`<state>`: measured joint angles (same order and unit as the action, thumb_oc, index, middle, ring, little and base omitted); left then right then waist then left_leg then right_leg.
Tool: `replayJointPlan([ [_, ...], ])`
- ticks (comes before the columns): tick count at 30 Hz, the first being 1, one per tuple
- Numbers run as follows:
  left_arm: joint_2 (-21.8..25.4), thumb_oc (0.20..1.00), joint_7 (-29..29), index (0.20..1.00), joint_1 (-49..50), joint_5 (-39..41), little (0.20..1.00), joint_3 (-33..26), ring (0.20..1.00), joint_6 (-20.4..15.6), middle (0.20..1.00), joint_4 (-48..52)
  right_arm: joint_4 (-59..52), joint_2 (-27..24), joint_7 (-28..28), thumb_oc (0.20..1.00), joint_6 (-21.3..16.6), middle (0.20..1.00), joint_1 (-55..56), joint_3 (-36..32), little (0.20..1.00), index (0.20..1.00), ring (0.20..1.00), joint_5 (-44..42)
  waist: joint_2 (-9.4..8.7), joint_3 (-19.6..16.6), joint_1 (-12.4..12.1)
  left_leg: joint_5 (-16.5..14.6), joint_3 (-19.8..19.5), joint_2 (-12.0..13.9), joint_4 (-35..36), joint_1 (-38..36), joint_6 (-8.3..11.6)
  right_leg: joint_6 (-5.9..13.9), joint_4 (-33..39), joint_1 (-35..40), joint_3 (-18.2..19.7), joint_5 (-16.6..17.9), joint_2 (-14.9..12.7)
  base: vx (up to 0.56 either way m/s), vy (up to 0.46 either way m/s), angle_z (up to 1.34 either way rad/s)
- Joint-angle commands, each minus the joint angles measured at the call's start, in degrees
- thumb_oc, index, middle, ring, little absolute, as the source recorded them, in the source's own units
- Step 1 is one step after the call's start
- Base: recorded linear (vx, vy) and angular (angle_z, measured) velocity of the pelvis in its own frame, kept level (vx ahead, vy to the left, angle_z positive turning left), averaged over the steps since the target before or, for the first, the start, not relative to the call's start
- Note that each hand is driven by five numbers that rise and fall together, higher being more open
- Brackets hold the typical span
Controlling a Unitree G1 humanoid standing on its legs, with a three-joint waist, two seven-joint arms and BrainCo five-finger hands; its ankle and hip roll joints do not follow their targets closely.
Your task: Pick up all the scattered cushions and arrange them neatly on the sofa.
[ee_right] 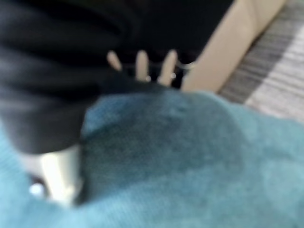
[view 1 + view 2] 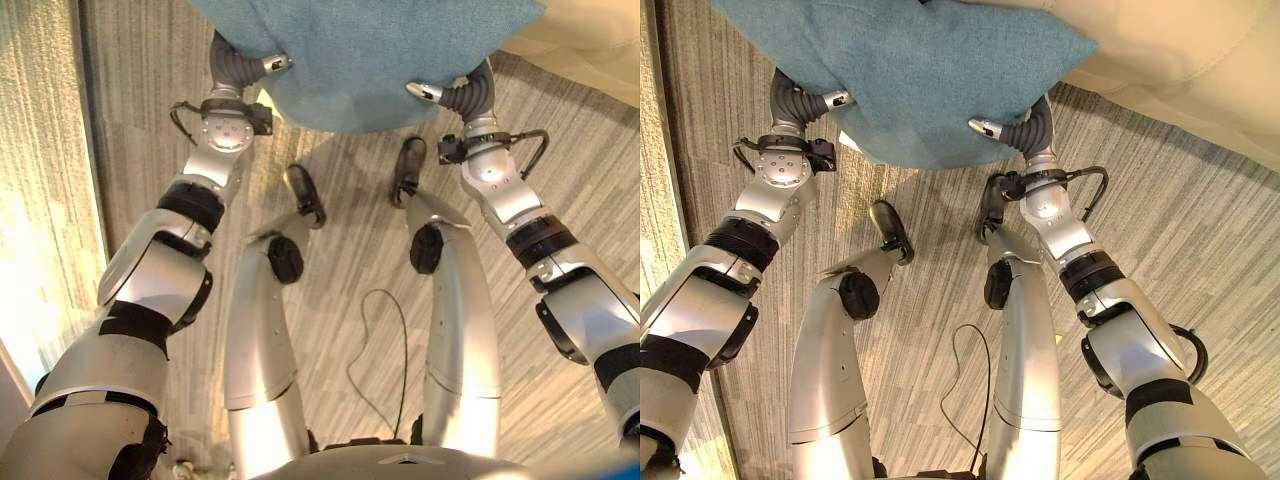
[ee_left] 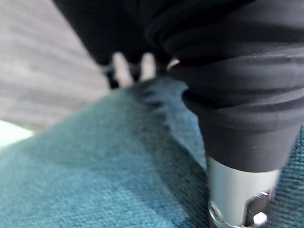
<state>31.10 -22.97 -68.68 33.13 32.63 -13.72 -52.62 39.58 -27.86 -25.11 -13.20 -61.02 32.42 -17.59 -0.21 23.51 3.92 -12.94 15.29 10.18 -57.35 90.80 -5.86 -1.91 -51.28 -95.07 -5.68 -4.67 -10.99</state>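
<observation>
Where the left eye view looks down, a teal cushion hangs above the striped carpet, clamped between the left hand and the right hand, each with a thumb on the near face and fingers behind. Its long axis runs side to side, a lower corner sagging toward the robot. From the right eye view, the cream sofa sits just past the cushion's right corner, on the robot's right. Through the left wrist view, fingers curl over the teal fabric, probably gripping its edge. The right wrist view shows fingers hooked over the cushion likewise, with the sofa beyond.
</observation>
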Motion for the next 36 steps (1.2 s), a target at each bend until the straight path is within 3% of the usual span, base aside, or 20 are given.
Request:
replayJointPlan([
  [1, -0.3, 0.200, 0.9, 0.200, -4.0, -0.4, 0.200, -1.5, 0.200, -5.0, 0.200, 9.2, -6.5, 3.3, 3.0, 0.200, -2.4, 0.200, -5.1, 4.9, 0.200, 0.200, 0.200, 4.1, 1.60, 0.8, 0.4, 4.4, -9.4, -1.3, 4.1, -0.8, 4.18, 5.38, -1.7, 5.1, 3.1, -3.6, -1.7, 0.01, -0.047, 0.04],
  [4, -0.1, 0.200, 1.2, 0.200, -2.1, 0.0, 0.200, -2.7, 0.200, -5.1, 0.200, 9.9, -7.7, 1.5, 2.8, 0.200, -2.5, 0.200, -4.1, 3.3, 0.200, 0.200, 0.200, 4.8, 1.43, -0.1, 0.4, 4.4, -9.5, -1.6, 4.1, -0.8, 4.29, 5.33, -1.9, 5.1, 3.1, -3.5, -1.4, 0.02, -0.036, 0.04],
  [9, -1.8, 0.200, 4.0, 0.200, 4.9, -0.7, 0.200, -5.7, 0.200, -5.6, 0.200, 15.1, -10.1, -2.0, 3.7, 0.200, -3.0, 0.200, 2.1, -0.8, 0.200, 0.200, 0.200, 6.9, 1.72, -8.4, 0.4, 6.1, -7.8, -2.4, 10.9, -1.5, 4.93, 6.01, 1.5, 5.2, 1.6, -2.6, -1.2, 0.01, -0.047, 0.05],
  [12, -3.4, 0.200, 4.9, 0.200, 7.4, -0.5, 0.200, -7.0, 0.200, -5.9, 0.200, 16.5, -10.4, -2.3, 4.1, 0.200, -3.0, 0.200, 4.0, -1.9, 0.200, 0.200, 0.200, 7.3, 1.47, -9.1, 0.7, 6.7, -7.4, -2.6, 14.5, -5.5, 5.05, 6.34, 4.0, 8.9, 0.6, -2.0, -1.1, -0.08, -0.034, 0.14],
  [15, -6.4, 0.200, 6.7, 0.200, 14.2, -0.9, 0.200, -10.0, 0.200, -6.8, 0.200, 21.2, -12.7, -1.3, 4.7, 0.200, -3.3, 0.200, 10.1, -5.1, 0.200, 0.200, 0.200, 8.4, 1.20, -9.5, 1.0, 7.8, -7.8, -3.0, 22.0, -15.9, 5.95, 6.79, 10.8, 19.4, -1.0, -0.2, -1.1, -0.08, -0.019, 0.11],
  [19, -8.7, 0.200, 8.5, 0.200, 21.1, -2.8, 0.200, -10.4, 0.200, -7.8, 0.200, 25.7, -16.2, 0.2, 6.3, 0.200, -3.9, 0.200, 16.4, -7.3, 0.200, 0.200, 0.200, 9.6, 0.82, -10.9, 1.5, 8.3, -8.2, -3.2, 27.9, -25.9, 7.14, 7.20, 18.2, 29.6, -2.4, 2.0, -1.5, 0.00, -0.011, 0.02],
  [20, -10.3, 0.200, 9.6, 0.200, 24.7, -3.4, 0.200, -10.1, 0.200, -8.0, 0.200, 27.5, -17.2, 1.5, 7.0, 0.200, -4.0, 0.200, 20.1, -8.3, 0.200, 0.200, 0.200, 10.0, 0.53, -12.1, 1.9, 8.6, -7.8, -3.3, 31.8, -31.7, 7.80, 7.62, 22.5, 35.1, -3.2, 3.1, -1.8, 0.03, -0.023, -0.11],
  [23, -11.4, 0.200, 10.5, 0.200, 28.3, -4.0, 0.200, -9.2, 0.200, -8.0, 0.200, 28.9, -19.0, 2.1, 7.7, 0.200, -4.0, 0.200, 23.7, -9.3, 0.200, 0.200, 0.200, 10.1, -0.02, -12.8, 2.2, 9.2, -7.6, -3.8, 34.9, -37.5, 8.15, 7.92, 26.2, 40.8, -4.0, 4.3, -1.9, 0.01, -0.021, -0.09],
  [25, -13.6, 0.200, 12.4, 0.200, 33.4, -3.7, 0.200, -7.9, 0.200, -8.1, 0.200, 30.1, -21.3, 3.8, 8.6, 0.200, -4.4, 0.200, 29.6, -10.9, 0.200, 0.200, 0.200, 10.1, -0.66, -14.8, 2.9, 9.6, -6.7, -4.8, 40.5, -47.1, 8.84, 8.81, 32.0, 49.6, -5.1, 6.2, -1.7, 0.05, -0.001, -0.08],
  [26, -13.6, 0.200, 12.4, 0.200, 33.5, -3.7, 0.200, -7.8, 0.200, -8.1, 0.200, 30.1, -21.4, 3.8, 8.6, 0.200, -4.4, 0.200, 29.8, -11.0, 0.200, 0.200, 0.200, 10.2, -0.72, -14.6, 2.8, 9.7, -6.6, -4.8, 40.8, -47.6, 8.85, 8.82, 32.2, 50.1, -5.1, 6.3, -1.7, 0.11, 0.013, -0.08],
  [27, -14.8, 0.200, 13.6, 0.200, 37.1, -3.7, 0.200, -7.0, 0.200, -7.8, 0.200, 30.4, -22.4, 4.7, 9.5, 0.200, -4.2, 0.200, 33.4, -11.5, 0.200, 0.200, 0.200, 10.6, -1.24, -15.5, 3.1, 10.0, -5.8, -5.2, 43.4, -53.9, 9.15, 9.48, 35.3, 56.2, -5.8, 7.3, -1.6, 0.07, 0.015, -0.07],
  [28, -14.8, 0.200, 13.6, 0.200, 37.2, -3.7, 0.200, -6.9, 0.200, -7.8, 0.200, 30.4, -22.5, 4.7, 9.5, 0.200, -4.2, 0.200, 33.6, -11.5, 0.200, 0.200, 0.200, 10.6, -1.29, -15.3, 3.1, 10.1, -5.8, -5.3, 43.6, -54.4, 9.16, 9.49, 35.5, 56.7, -5.8, 7.4, -1.6, 0.08, 0.030, -0.11],
  [29, -15.4, 0.200, 14.5, 0.200, 40.4, -3.9, 0.200, -6.5, 0.200, -7.7, 0.200, 31.3, -23.9, 5.2, 10.3, 0.200, -4.2, 0.200, 37.1, -12.5, 0.200, 0.200, 0.200, 10.5, -1.90, -15.9, 3.6, 11.9, -4.3, -6.0, 46.4, -59.6, 8.89, 9.39, 38.8, 61.6, -6.7, 9.4, -1.6, 0.01, 0.015, -0.18],
  [36, -16.1, 0.200, 16.3, 0.200, 50.0, -3.6, 0.200, -7.1, 0.200, -6.6, 0.200, 32.1, -25.8, 5.0, 12.8, 0.200, -3.4, 0.200, 46.7, -14.6, 0.200, 0.200, 0.200, 11.2, -2.87, -17.8, 4.1, 12.0, 0.0, -6.1, 51.3, -74.8, 9.06, 10.50, 44.9, 75.6, -7.3, 10.9, -0.5, 0.14, 0.044, -0.21],
])
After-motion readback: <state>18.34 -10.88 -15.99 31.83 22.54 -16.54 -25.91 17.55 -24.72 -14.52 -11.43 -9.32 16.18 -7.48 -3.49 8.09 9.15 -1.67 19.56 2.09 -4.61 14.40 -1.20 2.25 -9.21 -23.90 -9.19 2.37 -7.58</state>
